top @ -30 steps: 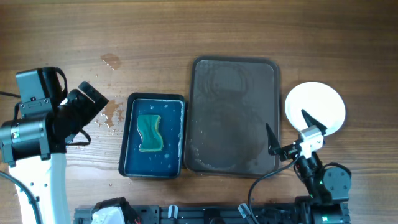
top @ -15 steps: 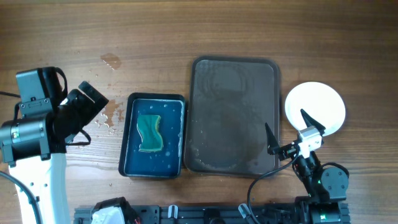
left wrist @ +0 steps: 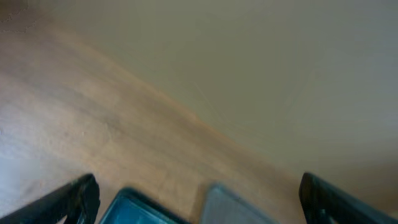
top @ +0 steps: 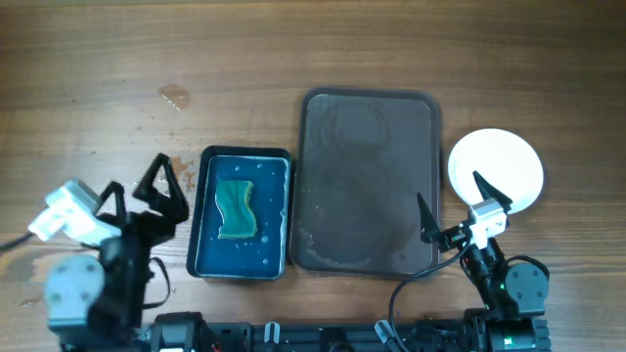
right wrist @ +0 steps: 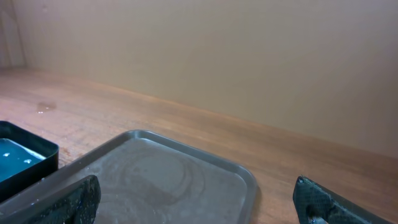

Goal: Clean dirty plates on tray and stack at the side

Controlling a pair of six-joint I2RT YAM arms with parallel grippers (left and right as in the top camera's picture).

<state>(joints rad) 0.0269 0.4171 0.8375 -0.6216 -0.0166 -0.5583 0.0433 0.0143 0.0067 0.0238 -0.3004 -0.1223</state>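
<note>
Brown tray (top: 367, 147) lay mid-table, and the white plates (top: 496, 166) sat just right of it, seemingly stacked, though I could not count them. Left gripper (top: 161, 191) and right gripper (top: 447, 186) both gaped wide, holding nothing.

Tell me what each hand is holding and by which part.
Nothing is held: the left hand and the right hand both stand open, with nothing between their fingers.

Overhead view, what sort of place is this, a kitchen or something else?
Likely a robotics lab bench staged for dishwashing, not a kitchen: black two-finger right gripper over a wooden table, dark blue rectangular basin holding a green sponge, large dark brown rectangular tray.
</note>
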